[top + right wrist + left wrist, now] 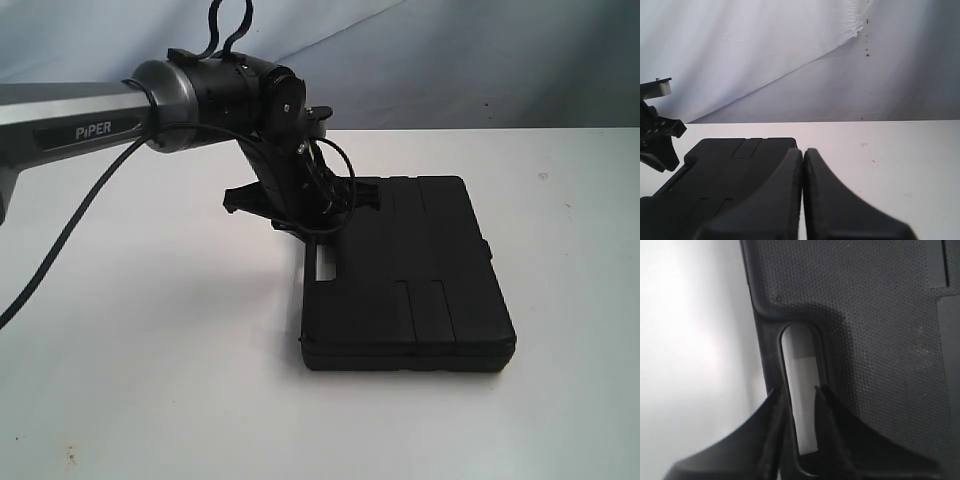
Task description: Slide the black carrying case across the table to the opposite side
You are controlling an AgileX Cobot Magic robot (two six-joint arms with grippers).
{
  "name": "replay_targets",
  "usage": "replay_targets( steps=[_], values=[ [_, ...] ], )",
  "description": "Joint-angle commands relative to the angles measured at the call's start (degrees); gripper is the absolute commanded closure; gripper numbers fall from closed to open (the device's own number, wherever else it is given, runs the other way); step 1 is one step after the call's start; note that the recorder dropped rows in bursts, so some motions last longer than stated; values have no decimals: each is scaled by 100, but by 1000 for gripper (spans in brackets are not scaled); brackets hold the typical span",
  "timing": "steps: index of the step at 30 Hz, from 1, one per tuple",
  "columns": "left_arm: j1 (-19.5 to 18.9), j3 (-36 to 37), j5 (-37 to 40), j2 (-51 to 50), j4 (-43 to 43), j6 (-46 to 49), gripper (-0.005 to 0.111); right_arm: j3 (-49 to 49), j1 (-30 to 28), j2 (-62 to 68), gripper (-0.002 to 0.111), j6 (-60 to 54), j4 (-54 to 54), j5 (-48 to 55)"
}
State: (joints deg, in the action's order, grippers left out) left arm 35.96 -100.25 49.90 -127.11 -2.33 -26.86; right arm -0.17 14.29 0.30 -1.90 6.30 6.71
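The black carrying case point(420, 275) lies flat on the white table point(150, 380), right of the middle, with its handle slot point(325, 263) on its left edge. My left gripper point(318, 232) reaches down onto that handle. In the left wrist view the left gripper point(799, 388) is open: the handle bar point(765, 355) and a strip of the slot point(800, 390) lie between its fingers. The case's pebbled lid point(875, 340) fills the upper and right parts of that view, and white tabletop the left. My right gripper point(803, 151) is shut and empty, held above the table beside the case point(735, 170); it does not show in the exterior view.
White tabletop point(900, 160) stretches to the left, right and front of the case. A wrinkled pale backdrop point(450, 60) hangs behind the far edge. The left arm's cable point(70, 235) droops over the table's left side.
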Motion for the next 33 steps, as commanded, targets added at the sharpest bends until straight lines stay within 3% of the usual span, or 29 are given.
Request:
replay_targets(
  steps=[1, 27, 31, 33],
  values=[
    [0, -33, -25, 18, 29, 45, 74, 17, -49, -30, 108, -48, 48, -1],
    [0, -33, -192, -512, 155, 12, 74, 17, -49, -30, 108, -48, 48, -1],
    [0, -33, -229, -523, 155, 12, 82, 17, -49, -30, 108, -48, 48, -1],
    [0, -33, -217, -523, 155, 12, 99, 17, -49, -30, 108, -48, 48, -1]
  ],
)
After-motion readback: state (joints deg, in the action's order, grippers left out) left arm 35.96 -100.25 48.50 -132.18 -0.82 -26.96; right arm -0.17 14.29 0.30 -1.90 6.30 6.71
